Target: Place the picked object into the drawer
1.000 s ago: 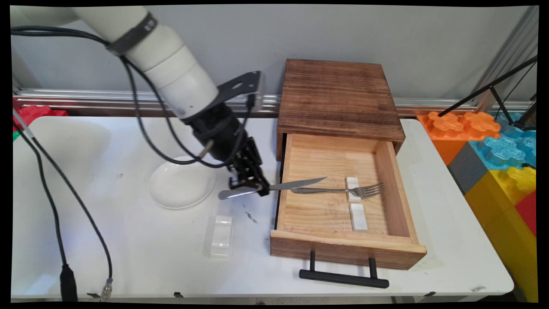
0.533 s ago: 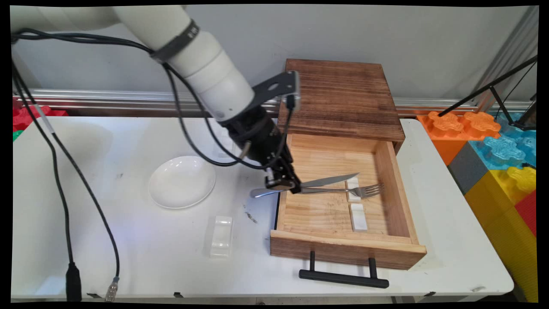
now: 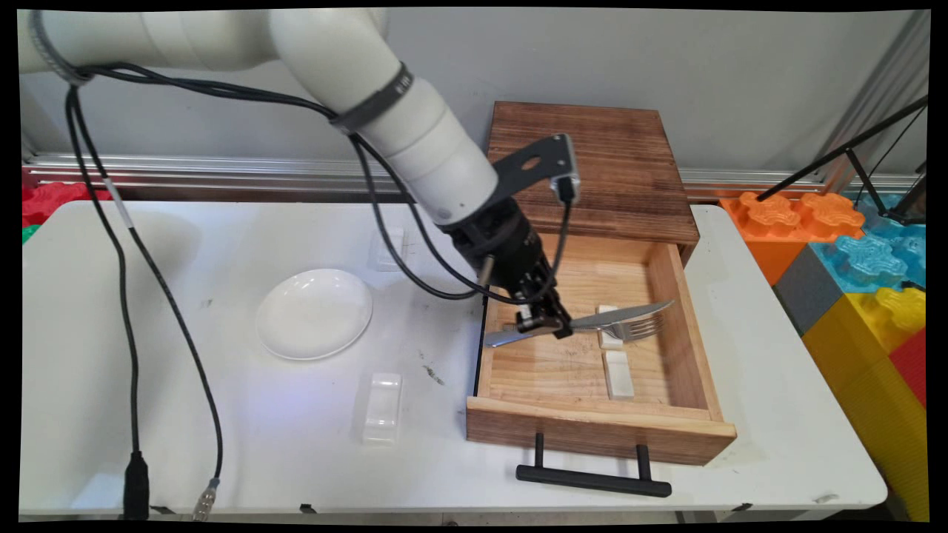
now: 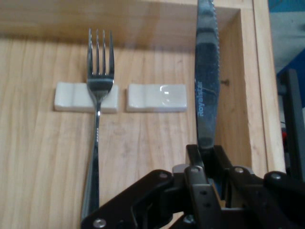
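Gripper w/ knife shifted right from frame centre, now over open drawer.

Main view: jaws clamped on knife mid-handle; blade above fork, frame centre-right. Plate at left.

Hand view: knife at right, beside empty rest; fork on left rest. Carry step.

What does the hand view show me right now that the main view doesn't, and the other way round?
Only the hand view: lettering and the toothed edge on the knife blade, which lies off to one side of both white rests.

Only the main view: the plate, a clear block on the table, the dark wooden cabinet top.

Both: the gripper shut on the knife above the open drawer, the fork lying across one rest.
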`<state>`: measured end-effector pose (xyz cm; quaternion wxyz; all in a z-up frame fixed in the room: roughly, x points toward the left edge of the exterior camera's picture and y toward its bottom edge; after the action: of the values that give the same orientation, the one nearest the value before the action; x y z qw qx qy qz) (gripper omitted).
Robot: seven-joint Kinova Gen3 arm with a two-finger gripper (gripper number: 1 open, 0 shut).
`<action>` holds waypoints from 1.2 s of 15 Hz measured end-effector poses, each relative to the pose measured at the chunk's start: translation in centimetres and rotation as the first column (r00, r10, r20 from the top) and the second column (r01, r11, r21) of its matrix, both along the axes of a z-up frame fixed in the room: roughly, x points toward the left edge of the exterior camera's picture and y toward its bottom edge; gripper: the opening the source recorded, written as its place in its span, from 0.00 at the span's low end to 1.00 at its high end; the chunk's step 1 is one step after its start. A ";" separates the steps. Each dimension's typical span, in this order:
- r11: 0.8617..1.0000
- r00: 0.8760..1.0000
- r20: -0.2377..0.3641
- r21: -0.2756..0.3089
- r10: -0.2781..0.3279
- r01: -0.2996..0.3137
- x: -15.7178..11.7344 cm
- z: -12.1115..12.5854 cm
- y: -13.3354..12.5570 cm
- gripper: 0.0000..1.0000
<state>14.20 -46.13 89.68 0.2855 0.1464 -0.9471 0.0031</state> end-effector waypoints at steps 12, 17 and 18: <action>1.000 1.000 -0.019 -0.013 -0.009 0.009 -2.9 -4.3 -1.2 0.00; 1.000 1.000 -0.015 -0.018 -0.011 0.011 -3.0 -6.8 -1.3 0.00; 1.000 1.000 -0.015 -0.019 -0.011 0.011 -3.1 -7.0 -1.3 0.00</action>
<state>11.14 -47.47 82.66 0.2939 0.1385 -0.9457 0.0091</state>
